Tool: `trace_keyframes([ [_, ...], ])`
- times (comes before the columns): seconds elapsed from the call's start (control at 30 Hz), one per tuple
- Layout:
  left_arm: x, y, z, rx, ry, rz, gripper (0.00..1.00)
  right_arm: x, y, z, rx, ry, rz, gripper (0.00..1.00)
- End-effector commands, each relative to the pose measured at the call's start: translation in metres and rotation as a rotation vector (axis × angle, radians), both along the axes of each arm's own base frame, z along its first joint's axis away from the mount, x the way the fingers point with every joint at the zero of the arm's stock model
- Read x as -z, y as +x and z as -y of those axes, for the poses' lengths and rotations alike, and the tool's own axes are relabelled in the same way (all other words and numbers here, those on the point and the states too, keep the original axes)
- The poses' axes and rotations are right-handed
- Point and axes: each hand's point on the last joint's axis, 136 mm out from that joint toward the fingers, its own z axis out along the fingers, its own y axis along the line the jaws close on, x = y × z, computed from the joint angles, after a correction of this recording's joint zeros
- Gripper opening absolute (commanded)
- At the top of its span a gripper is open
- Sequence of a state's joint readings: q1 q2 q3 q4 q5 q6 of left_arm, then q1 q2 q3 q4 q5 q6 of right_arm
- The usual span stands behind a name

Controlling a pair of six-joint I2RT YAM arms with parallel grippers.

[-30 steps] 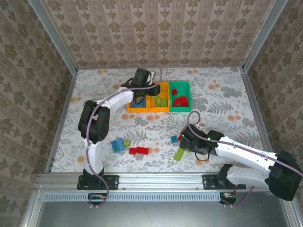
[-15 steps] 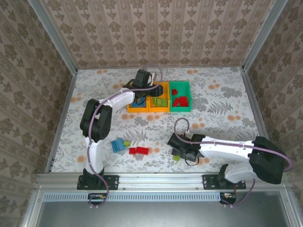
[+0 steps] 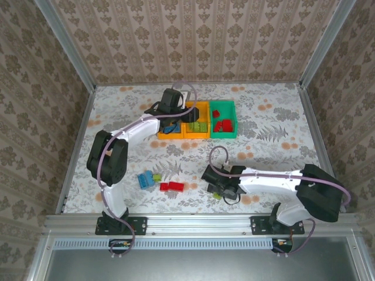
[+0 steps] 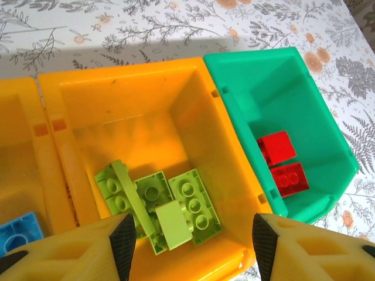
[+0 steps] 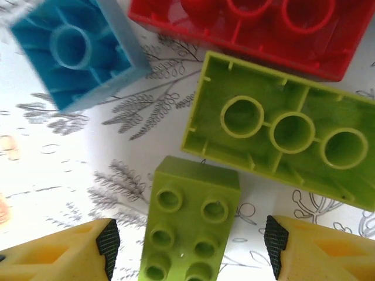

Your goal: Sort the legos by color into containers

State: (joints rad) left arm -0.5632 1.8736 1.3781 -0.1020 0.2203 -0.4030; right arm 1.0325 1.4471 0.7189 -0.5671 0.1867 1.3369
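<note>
Your right gripper stands spread astride the near lime brick, nothing grasped, so close on it; your left gripper hangs parted and empty over the middle bin.

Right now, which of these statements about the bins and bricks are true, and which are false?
1. The green bin holds red bricks. True.
2. The middle orange bin holds blue bricks. False: it holds lime green bricks.
3. The right claw is shut on a red brick. False: it is open over a small lime brick on the table.
4. A loose red brick and a loose blue brick lie on the table. True.
</note>
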Motion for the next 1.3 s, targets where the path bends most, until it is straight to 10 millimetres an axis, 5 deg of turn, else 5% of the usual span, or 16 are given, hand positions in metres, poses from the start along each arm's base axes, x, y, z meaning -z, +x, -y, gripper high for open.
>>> trace_keyframes([
  [0.0, -0.004, -0.013, -0.007, 0.012, 0.015, 0.013, 0.60, 0.014, -0.005, -0.003, -0.024, -0.020, -0.040, 0.63],
  [0.17, 0.006, -0.033, -0.018, 0.012, 0.017, -0.018, 0.68, 0.011, 0.002, -0.008, -0.078, -0.045, -0.027, 0.37],
  [0.33, 0.007, -0.054, -0.034, -0.014, 0.013, -0.033, 0.90, -0.036, 0.028, -0.032, -0.192, 0.015, 0.118, 0.36],
  [0.37, 0.007, -0.060, -0.038, -0.018, 0.011, -0.034, 0.99, -0.050, 0.037, -0.036, -0.208, 0.029, 0.161, 0.36],
  [0.57, 0.017, -0.092, -0.072, -0.066, 0.064, -0.034, 1.00, -0.112, 0.098, -0.042, -0.190, 0.213, 0.339, 0.34],
  [0.87, 0.051, -0.140, -0.129, -0.132, 0.253, -0.117, 1.00, -0.159, 0.211, -0.053, -0.240, 0.298, 0.482, 0.33],
  [1.1, 0.074, -0.166, -0.150, -0.173, 0.296, -0.185, 1.00, -0.140, 0.299, -0.071, -0.260, 0.255, 0.423, 0.35],
  [1.27, 0.080, -0.181, -0.162, -0.171, 0.337, -0.218, 1.00, -0.113, 0.332, -0.071, -0.217, 0.218, 0.359, 0.40],
])
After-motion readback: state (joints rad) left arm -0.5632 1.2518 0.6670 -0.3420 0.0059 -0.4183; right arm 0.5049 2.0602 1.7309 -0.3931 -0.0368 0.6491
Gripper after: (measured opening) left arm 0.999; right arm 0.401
